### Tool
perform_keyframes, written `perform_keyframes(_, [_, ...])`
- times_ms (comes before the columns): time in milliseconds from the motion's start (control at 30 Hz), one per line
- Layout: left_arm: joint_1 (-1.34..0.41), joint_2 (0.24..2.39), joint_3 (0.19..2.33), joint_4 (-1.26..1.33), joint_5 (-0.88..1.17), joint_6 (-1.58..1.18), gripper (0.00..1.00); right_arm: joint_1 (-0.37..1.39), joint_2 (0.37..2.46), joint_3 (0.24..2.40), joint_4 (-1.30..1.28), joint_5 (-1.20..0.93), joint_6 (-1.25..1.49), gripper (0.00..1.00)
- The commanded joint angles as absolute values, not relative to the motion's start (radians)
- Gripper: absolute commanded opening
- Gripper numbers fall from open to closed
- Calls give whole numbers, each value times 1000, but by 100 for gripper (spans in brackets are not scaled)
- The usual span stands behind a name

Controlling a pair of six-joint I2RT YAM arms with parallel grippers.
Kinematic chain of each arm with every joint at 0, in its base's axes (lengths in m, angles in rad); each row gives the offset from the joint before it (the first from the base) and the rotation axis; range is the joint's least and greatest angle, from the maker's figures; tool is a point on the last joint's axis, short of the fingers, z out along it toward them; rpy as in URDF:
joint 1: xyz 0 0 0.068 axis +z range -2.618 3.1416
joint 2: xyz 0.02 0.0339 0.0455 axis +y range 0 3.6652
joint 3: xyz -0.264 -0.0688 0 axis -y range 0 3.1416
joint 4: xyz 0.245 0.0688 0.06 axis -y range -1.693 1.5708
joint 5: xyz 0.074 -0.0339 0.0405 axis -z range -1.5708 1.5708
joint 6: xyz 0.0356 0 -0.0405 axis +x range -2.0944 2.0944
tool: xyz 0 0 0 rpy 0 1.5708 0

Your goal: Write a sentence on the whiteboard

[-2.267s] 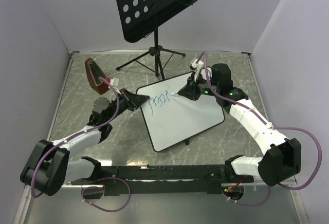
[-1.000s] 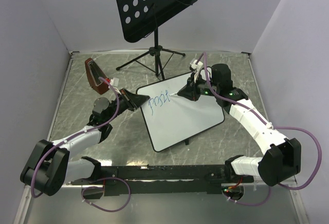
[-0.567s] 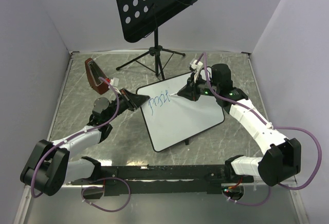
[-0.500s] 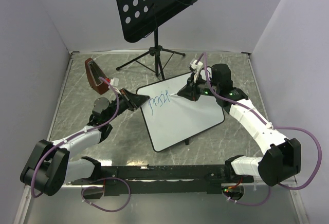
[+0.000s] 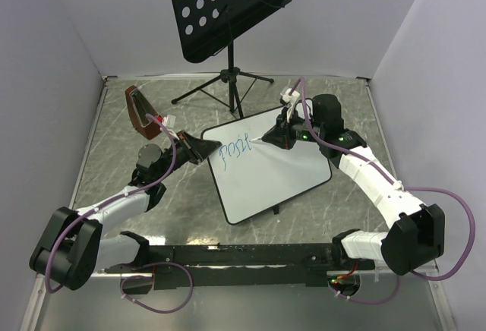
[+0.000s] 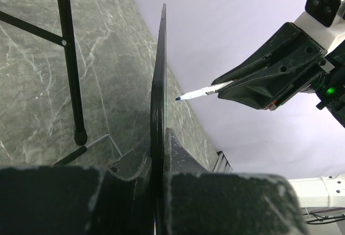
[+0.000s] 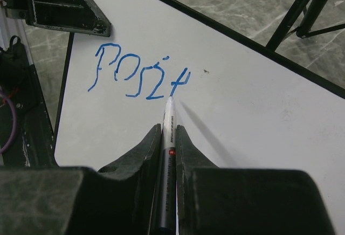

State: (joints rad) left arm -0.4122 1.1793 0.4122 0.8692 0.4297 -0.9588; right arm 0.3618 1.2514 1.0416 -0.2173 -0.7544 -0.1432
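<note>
The grey marbled table (image 5: 114, 156) lies under everything. The black perforated music stand (image 5: 228, 8) rises beyond the whiteboard's far edge.

Nothing has shifted since the earlier top views. The board, both arms and the blue letters sit as they did a couple of seconds ago, and no new stroke has appeared.

The whiteboard (image 5: 269, 175) sits mid-table, turned diagonally. Its long axis runs from its left corner, near the left arm, across to the right and slightly away from the arm bases. One small black clip shows on its near long edge.

The left gripper (image 5: 199, 147) is clamped on the board's left corner. In the left wrist view the board (image 6: 160, 84) appears edge-on, pinched between the two fingers (image 6: 129, 165).

The right gripper (image 5: 277, 135) hangs over the board's far corner, its fingers squeezed around a marker (image 5: 262, 140). The marker's (image 7: 167, 154) long axis follows the gripper's line. It points left and down at the white face, with its tip at the foot of the last letter. The pictures do not settle whether the tip touches.

The sentence (image 7: 141, 76) so far reads "posit". It runs along the board's far long edge, starting beside the left gripper.

A dark red-brown object (image 5: 139, 111) stands left of the board, well apart.
</note>
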Motion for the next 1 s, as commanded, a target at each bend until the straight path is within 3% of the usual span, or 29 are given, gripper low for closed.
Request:
perform_keyframes(0, [-414,1141,425,980,445,-928,1,357,1243,1051,-163,-784,-147,0])
perform_keyframes(967, [-416,1135,417,985,443,-928,1,356,1243,1065,-161,-761,-143,0])
